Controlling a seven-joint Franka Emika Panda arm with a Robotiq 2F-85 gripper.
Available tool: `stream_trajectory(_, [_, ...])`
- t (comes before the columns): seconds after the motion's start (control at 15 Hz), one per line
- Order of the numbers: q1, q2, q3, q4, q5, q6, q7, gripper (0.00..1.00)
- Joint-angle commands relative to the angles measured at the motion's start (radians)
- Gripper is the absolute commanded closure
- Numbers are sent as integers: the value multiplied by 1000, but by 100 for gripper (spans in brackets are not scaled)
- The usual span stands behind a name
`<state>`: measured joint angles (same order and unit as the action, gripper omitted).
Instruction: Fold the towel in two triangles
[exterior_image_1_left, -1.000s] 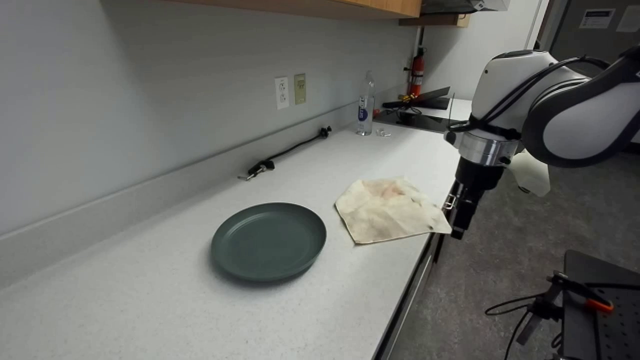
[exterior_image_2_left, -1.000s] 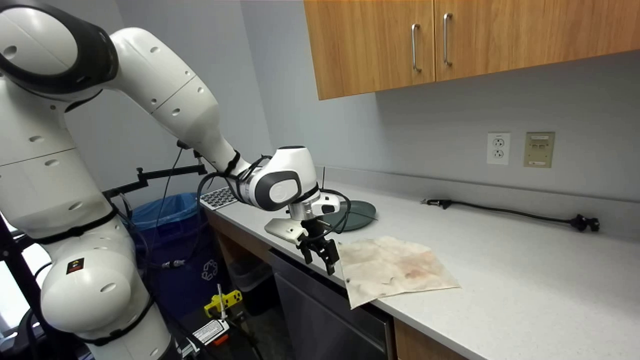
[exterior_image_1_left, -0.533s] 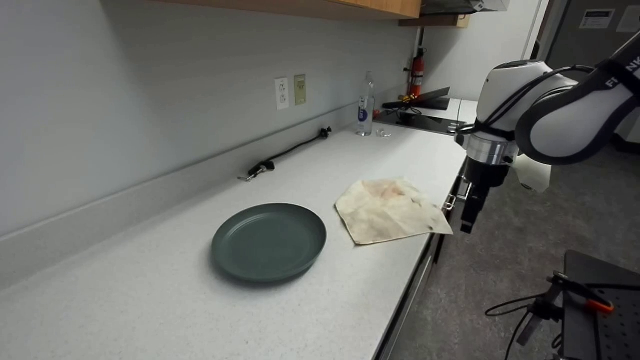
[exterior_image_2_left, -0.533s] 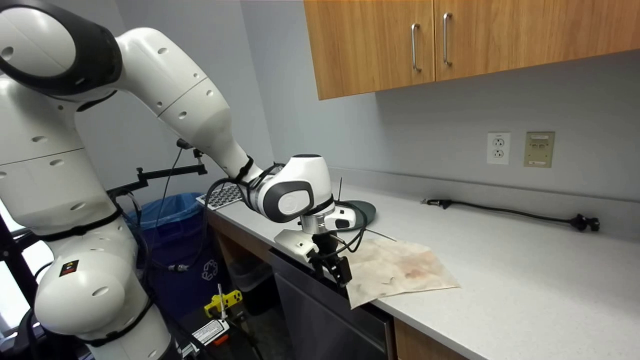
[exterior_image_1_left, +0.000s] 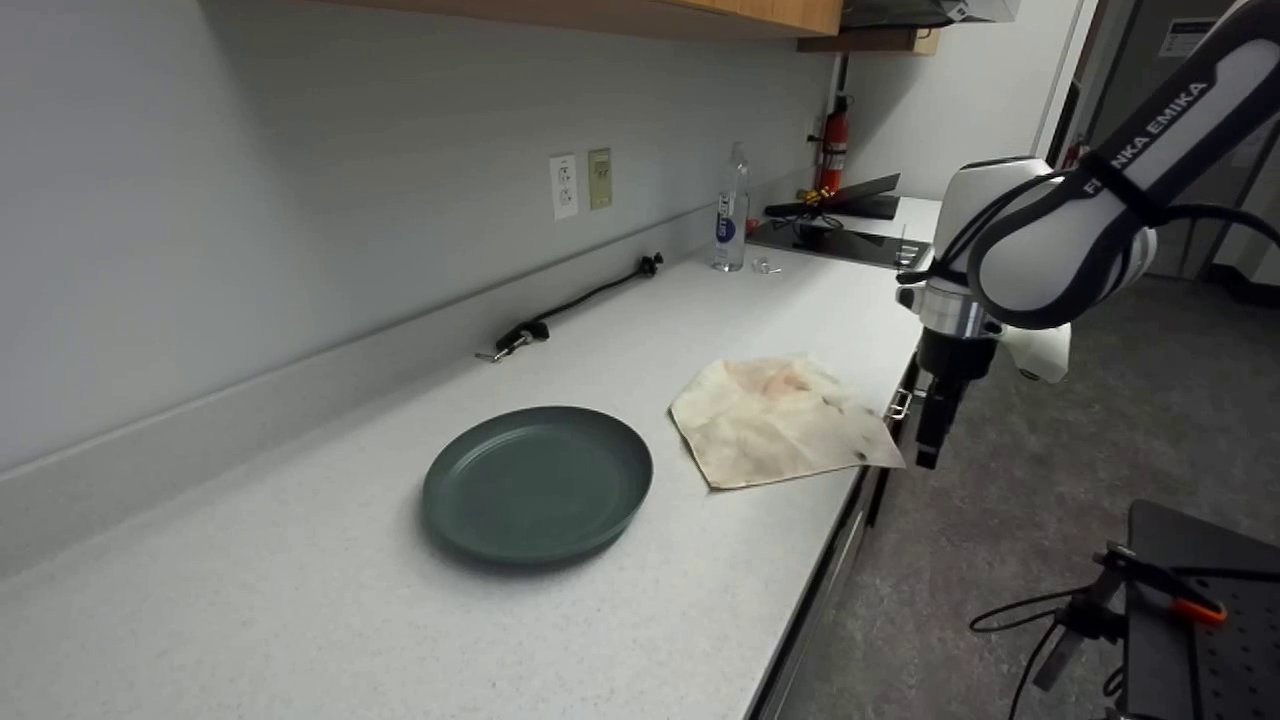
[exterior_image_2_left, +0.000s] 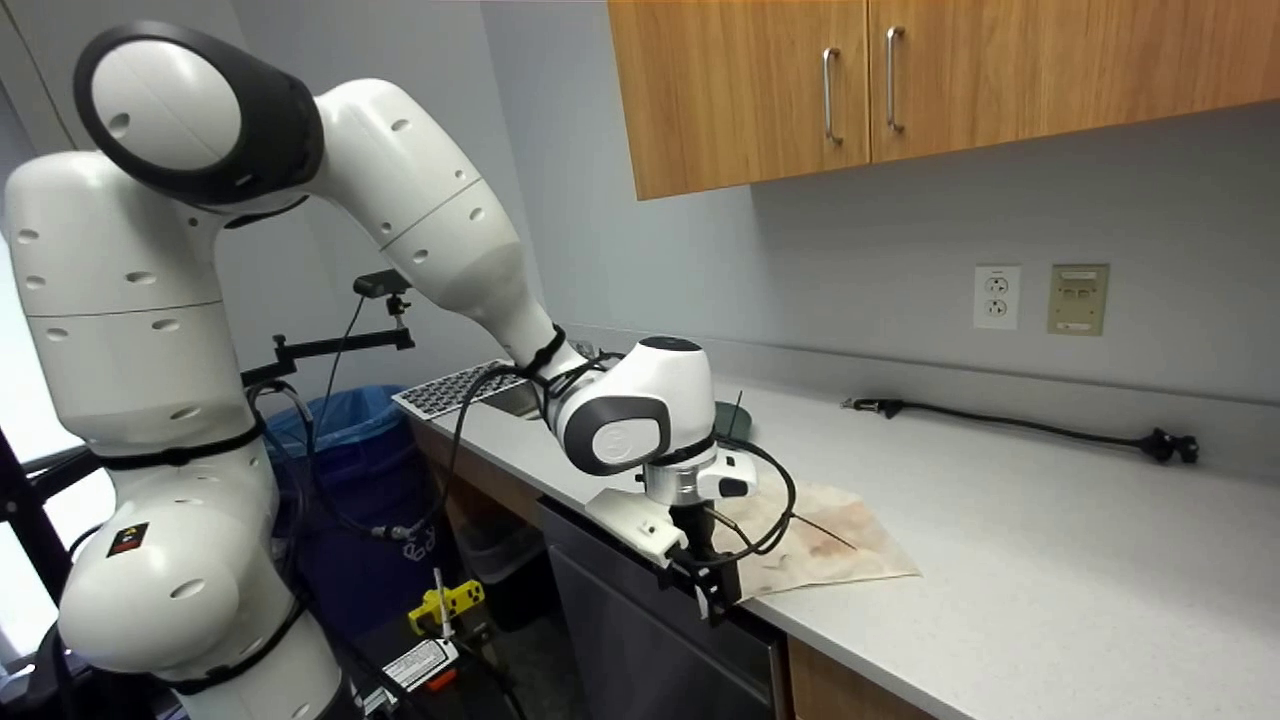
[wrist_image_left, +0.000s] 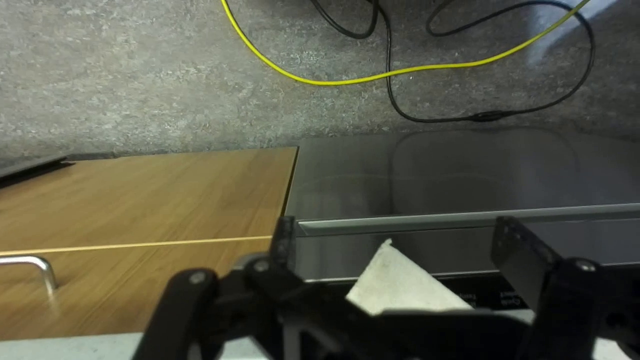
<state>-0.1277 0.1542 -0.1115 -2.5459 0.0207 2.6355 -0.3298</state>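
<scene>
The thin, stained, cream-coloured cloth towel (exterior_image_1_left: 785, 425) lies spread on the white, speckled table (exterior_image_1_left: 560, 640), one pointed corner jutting out past the front edge with no support beneath it. Its outline is many-sided rather than triangular, so the folding seems not yet begun; whether any part is tucked under cannot be made out. The overhang looks useful: a cloth lying flat gives little to grab, while a free corner lets the jaws come at it from beyond the edge.

The black two-fingered gripper (wrist_image_left: 394, 242) points down just off that edge, near the overhanging corner. Its jaws are spread wide and hold nothing. In the wrist view the corner shows in the gap between them, yet whether it truly stands there or lies further below is hard to tell. Their opening runs roughly along the edge, so closing would probably squeeze the corner from its sides and bunch it, rather than pinch it flat.

The step in hand is likely lining up for the grasp. After it, the corner would need lifting and carrying diagonally across to the far side; a light towel might slide along instead of folding. The round, dark green plate (exterior_image_1_left: 537, 485) sits apart from the towel, presumably leaving the fold room.
</scene>
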Motion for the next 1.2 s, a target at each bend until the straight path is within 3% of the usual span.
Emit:
stream_trajectory(0.0, [-36, 96, 26, 81, 10, -27, -117, 0])
stream_trajectory(0.6, [-129, 177, 126, 148, 84, -47, -283, 0])
stream_trajectory(1.13, [-165, 198, 167, 167, 160, -44, -302, 0])
